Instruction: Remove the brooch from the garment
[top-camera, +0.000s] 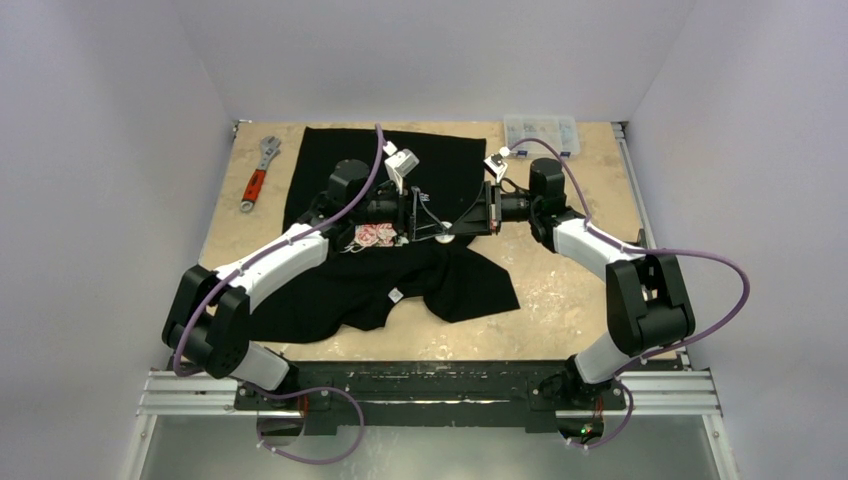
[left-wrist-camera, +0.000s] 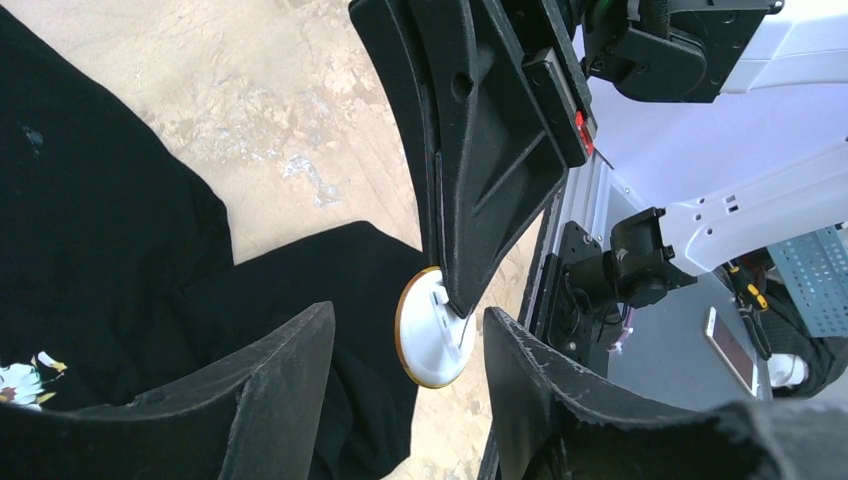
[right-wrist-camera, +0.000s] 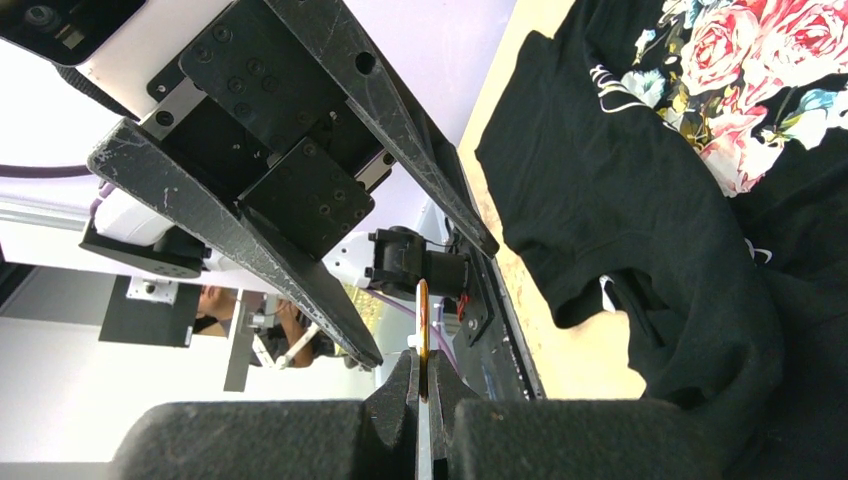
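Observation:
The garment (top-camera: 350, 280) is a black T-shirt with a rose print (top-camera: 375, 236), lying crumpled on the table. It also shows in the left wrist view (left-wrist-camera: 100, 250) and the right wrist view (right-wrist-camera: 650, 200). The brooch (left-wrist-camera: 432, 335) is a round disc with a white back, a pin and an orange rim. My right gripper (right-wrist-camera: 423, 385) is shut on its edge (right-wrist-camera: 423, 320) and holds it in the air above the shirt (top-camera: 447, 238). No cloth shows on the pin. My left gripper (left-wrist-camera: 405, 345) is open, one finger on each side of the brooch, not touching it.
A red-handled adjustable wrench (top-camera: 258, 172) lies at the far left of the table. A clear plastic parts box (top-camera: 541, 132) stands at the far right. The shirt's white neck label (top-camera: 396, 295) faces the near edge. The two arms meet over the shirt's right side.

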